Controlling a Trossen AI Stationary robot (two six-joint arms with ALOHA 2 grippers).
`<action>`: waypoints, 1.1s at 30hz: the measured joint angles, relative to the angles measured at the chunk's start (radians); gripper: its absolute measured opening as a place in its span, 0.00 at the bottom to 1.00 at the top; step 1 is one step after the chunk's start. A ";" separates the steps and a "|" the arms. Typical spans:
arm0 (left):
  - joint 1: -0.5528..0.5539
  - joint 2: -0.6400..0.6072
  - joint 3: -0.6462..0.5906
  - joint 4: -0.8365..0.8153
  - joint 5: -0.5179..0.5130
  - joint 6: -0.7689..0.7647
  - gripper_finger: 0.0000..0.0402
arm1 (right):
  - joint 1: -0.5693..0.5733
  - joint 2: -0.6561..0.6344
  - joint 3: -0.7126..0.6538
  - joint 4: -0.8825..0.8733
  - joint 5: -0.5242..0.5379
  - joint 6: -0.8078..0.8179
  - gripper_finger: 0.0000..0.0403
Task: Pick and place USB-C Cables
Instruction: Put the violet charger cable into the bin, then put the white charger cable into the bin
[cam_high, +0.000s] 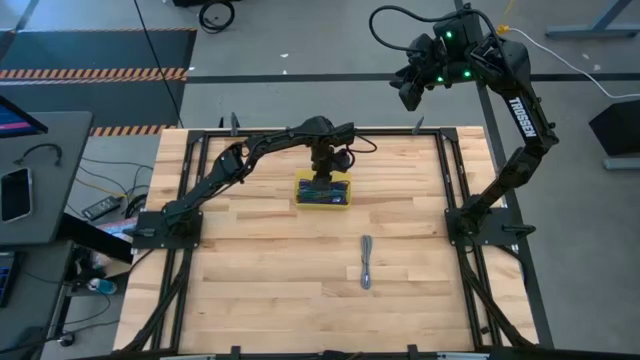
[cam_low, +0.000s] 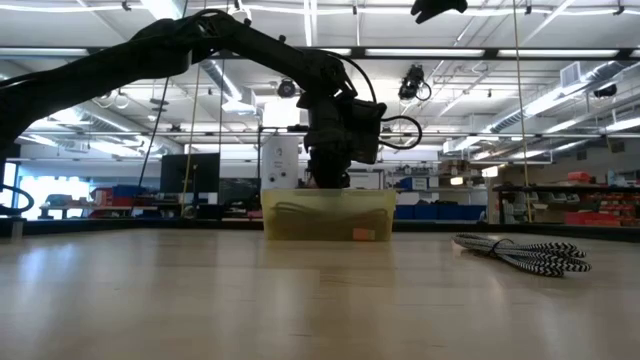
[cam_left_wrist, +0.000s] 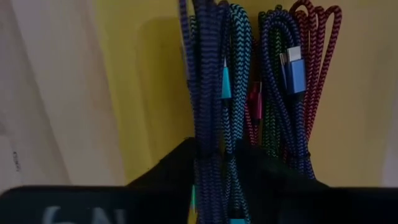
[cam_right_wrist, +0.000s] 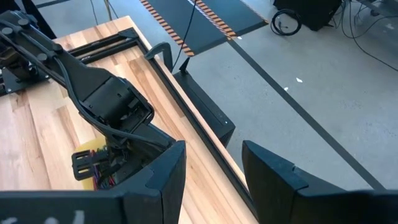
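Left gripper (cam_high: 322, 181) in yellow tray (cam_high: 342, 203), jaws seemingly on dark-blue cable (cam_left_wrist: 207, 93), "TROSSEN" on right arm (cam_high: 522, 115)

Two black jointed arms; right arm (cam_high: 520, 125) bears white TROSSEN lettering, green lights at wrist, looped black cable. Left arm (cam_high: 240, 160) slim, black cable loop near wrist.

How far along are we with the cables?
Several cables already lie in the yellow tray. The left gripper is down in the tray around a dark blue cable. One grey cable remains on the table. The right gripper waits raised, open.
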 joint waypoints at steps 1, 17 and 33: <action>0.000 0.000 0.000 0.000 0.000 -0.001 0.32 | 0.000 0.000 0.000 0.000 0.000 0.000 0.40; -0.003 -0.080 0.005 -0.037 0.003 -0.125 0.51 | 0.000 0.000 0.000 0.000 0.000 0.000 0.40; -0.085 -0.510 0.007 -0.145 -0.035 -0.448 0.52 | 0.051 -0.009 -0.031 -0.207 -0.008 0.075 0.40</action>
